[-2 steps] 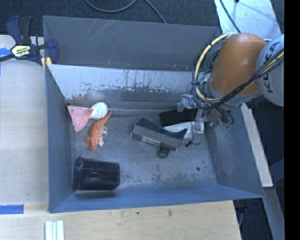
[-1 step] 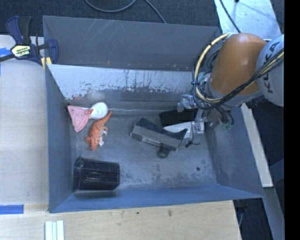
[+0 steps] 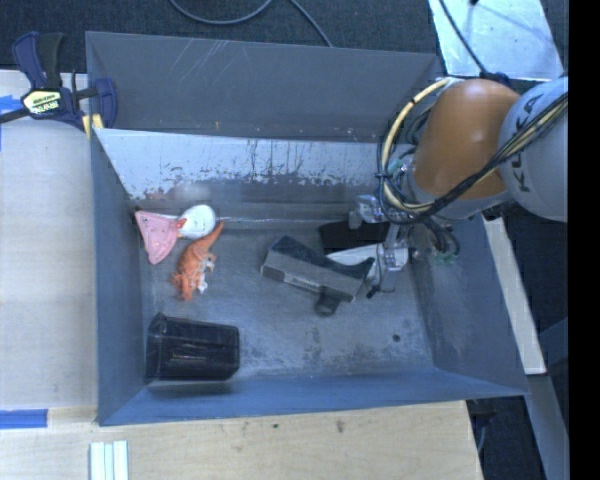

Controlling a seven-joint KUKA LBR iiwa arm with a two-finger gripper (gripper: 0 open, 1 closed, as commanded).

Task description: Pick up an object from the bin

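Scuffed grey sheet metal forms the bin [image 3: 280, 358], with a scratched floor, sloping walls and dark carpet beyond. From the camera view's right, the gripper [image 3: 380, 268] hangs low over the right end of a dark grey stapler-like tool [image 3: 302, 271] lying mid-floor. Whether it is open or has hold of anything I cannot tell. The tool looks rigid, fairly heavy and smooth, and is probably best taken across its narrow body. An orange toy lizard [image 3: 195, 263] and a black cup [image 3: 190, 348] lie well apart from it.
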